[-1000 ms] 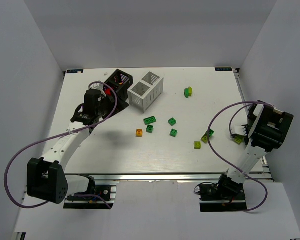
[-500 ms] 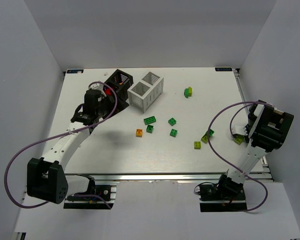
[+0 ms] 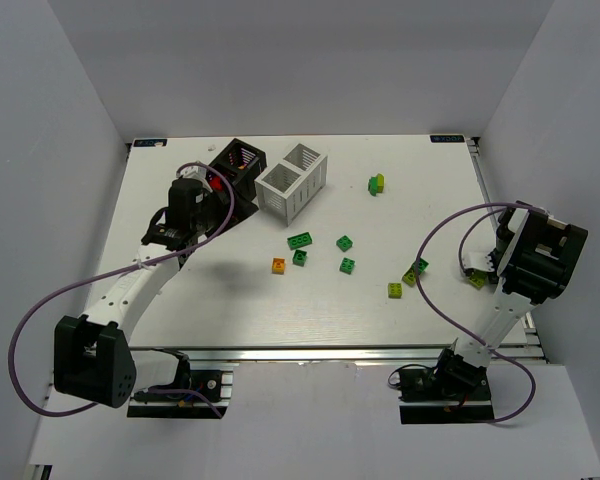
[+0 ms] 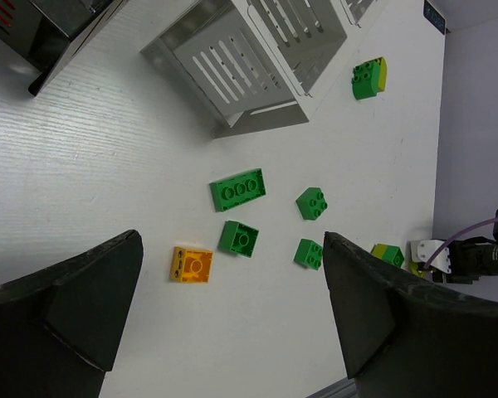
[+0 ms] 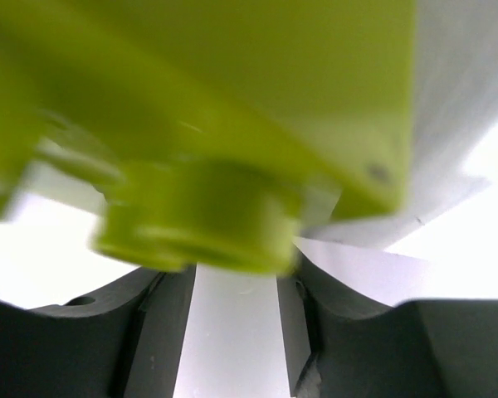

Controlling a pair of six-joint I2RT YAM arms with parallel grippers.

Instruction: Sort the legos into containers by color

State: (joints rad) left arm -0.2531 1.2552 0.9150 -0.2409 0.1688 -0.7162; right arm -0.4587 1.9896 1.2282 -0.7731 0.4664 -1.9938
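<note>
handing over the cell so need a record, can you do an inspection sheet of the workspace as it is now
surface: white table, no marks seen
job's things: black container and white container side by side at far left; four green bricks and an orange brick loose mid-table; green-and-yellow pair farther back; more bricks toward the right
clutter: nothing seen
hands: left hand open, empty; right hand part open, closing on a yellow-green brick
cables: purple cable loops off each arm, no snag seen
surroundings: plain walls on three sides
</note>
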